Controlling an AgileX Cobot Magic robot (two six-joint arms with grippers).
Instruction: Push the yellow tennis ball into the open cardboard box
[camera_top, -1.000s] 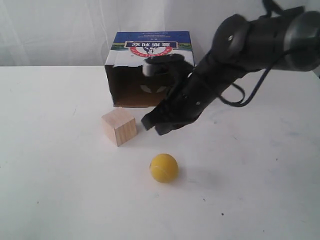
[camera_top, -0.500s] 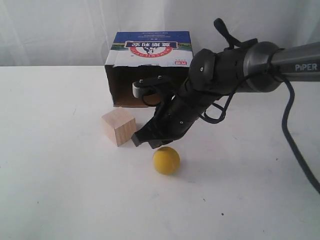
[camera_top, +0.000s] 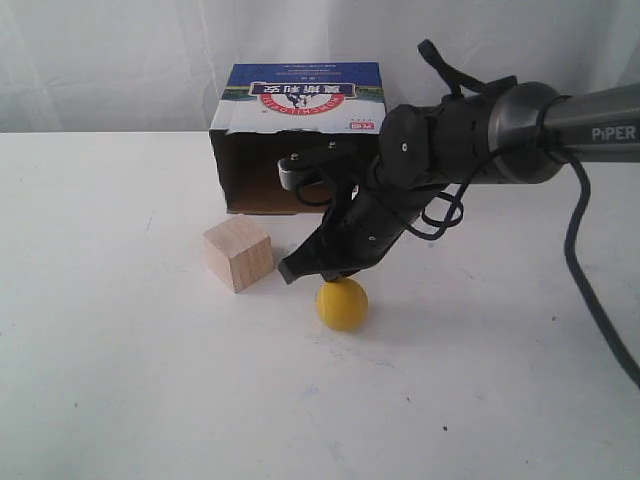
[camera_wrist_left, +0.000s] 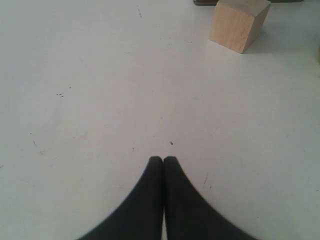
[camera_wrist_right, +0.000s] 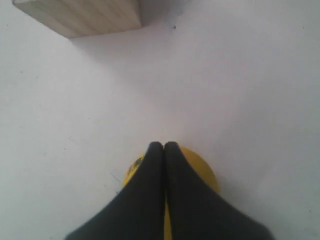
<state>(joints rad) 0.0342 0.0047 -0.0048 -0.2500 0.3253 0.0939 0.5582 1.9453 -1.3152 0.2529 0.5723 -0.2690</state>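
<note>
The yellow tennis ball (camera_top: 341, 304) lies on the white table in front of the open cardboard box (camera_top: 300, 135), whose dark opening faces the viewer. My right gripper (camera_top: 292, 272) is shut and empty, its tips just above the ball's far side, between ball and box. In the right wrist view the shut gripper (camera_wrist_right: 163, 145) covers most of the ball (camera_wrist_right: 202, 167). Dark marks show on the ball's edge. My left gripper (camera_wrist_left: 163, 159) is shut over bare table and does not show in the exterior view.
A pale wooden cube (camera_top: 238, 253) stands left of the ball, in front of the box's left corner; it also shows as the cube (camera_wrist_left: 237, 22) and the cube (camera_wrist_right: 85, 16) in the wrist views. The white table (camera_top: 120, 360) spreads around. A cable hangs off the right arm.
The right arm came down and forward from in front of the box to just over the ball. The ball shifted slightly right and toward the box. The cube and box stayed put.
</note>
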